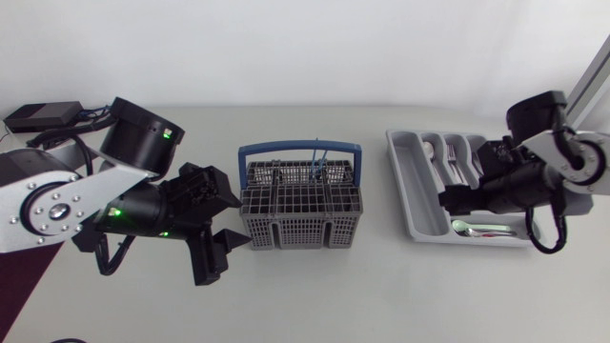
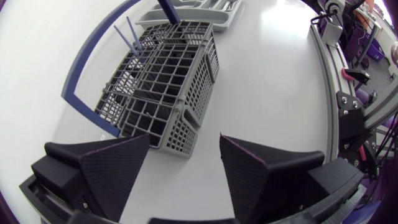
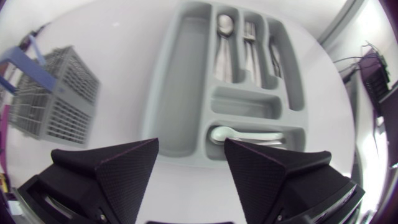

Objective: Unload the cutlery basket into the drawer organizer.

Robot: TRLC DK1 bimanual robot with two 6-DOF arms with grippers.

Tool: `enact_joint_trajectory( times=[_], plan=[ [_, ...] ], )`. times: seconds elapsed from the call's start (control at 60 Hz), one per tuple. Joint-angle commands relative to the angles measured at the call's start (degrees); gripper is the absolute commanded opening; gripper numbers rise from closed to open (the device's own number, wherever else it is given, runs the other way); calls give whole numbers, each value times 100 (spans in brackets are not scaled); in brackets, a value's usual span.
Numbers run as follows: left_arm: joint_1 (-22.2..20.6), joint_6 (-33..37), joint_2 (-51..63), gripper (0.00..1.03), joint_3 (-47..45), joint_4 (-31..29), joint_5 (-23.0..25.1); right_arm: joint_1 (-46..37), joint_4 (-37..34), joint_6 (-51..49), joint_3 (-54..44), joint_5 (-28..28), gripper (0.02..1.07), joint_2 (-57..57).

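A pale grey-white table [image 1: 305, 305] fills about the lower two thirds of the head view. Its top is matte and smooth, without pattern or marks. The far edge runs straight across the upper part of the view. Light is soft and even, coming from above; shadows on the tabletop are faint, short and blurred at their edges. At the far left corner sits a small flat black box [image 1: 43, 115], with dark cables [image 1: 91, 116] trailing beside it.

In the left wrist view the table [image 2: 267, 81] looks white, with a brighter patch of glare toward its far end, and a grey band [image 2: 323, 68] follows its side edge. In the right wrist view the table [image 3: 124, 37] is the same plain pale surface, evenly lit.
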Motion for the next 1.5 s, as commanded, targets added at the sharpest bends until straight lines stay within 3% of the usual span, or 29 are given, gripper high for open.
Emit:
enact_joint_trajectory(
  times=[0.0, 0.083, 0.15, 0.45, 0.55, 0.633, 0.683, 0.717, 0.75, 0.767, 0.85, 1.133, 1.483],
  plan=[
    [69, 77, -208, 98, -292, -53, 1, -113, -139, 284, 325, -885, 102, -261],
    [87, 51, -296, 98, -406, -44, 1, -420, 63, 337, 413, -2291, 102, -252],
    [157, -10, -393, 98, -485, -44, 10, -376, 142, 363, 571, -2730, 102, 38],
    [87, -318, -138, 97, -810, 439, 19, 274, 547, 952, 1309, -3231, 102, 1207],
    [-1, -459, -6, 96, -810, 562, 19, 564, 775, 1181, 1538, -3240, 94, 1655],
    [-54, -547, 82, 87, -784, 580, 19, 696, 977, 1304, 1643, -3346, 79, 1884],
    [-116, -573, 143, 80, -775, 580, 19, 757, 1171, 1400, 1687, -3434, 60, 1972],
    [-177, -590, 179, 71, -775, 580, 19, 784, 1320, 1497, 1696, -3460, 49, 2025],
    [-256, -626, 284, 55, -767, 606, 19, 793, 1487, 1611, 1748, -3592, 31, 2113],
    [-265, -634, 302, 53, -758, 615, 19, 793, 1514, 1629, 1775, -3618, 27, 2139],
    [-300, -670, 618, 24, -679, 720, 19, 810, 1637, 1734, 1942, -3741, 7, 2288],
    [-89, -661, 1339, 24, -415, 1344, 10, 968, 1540, 1752, 2091, -4163, 7, 2420],
    [728, -476, 1963, 24, 33, 1880, 1, 1171, 1021, 1181, 1054, -4365, 7, 1524]
  ],
)
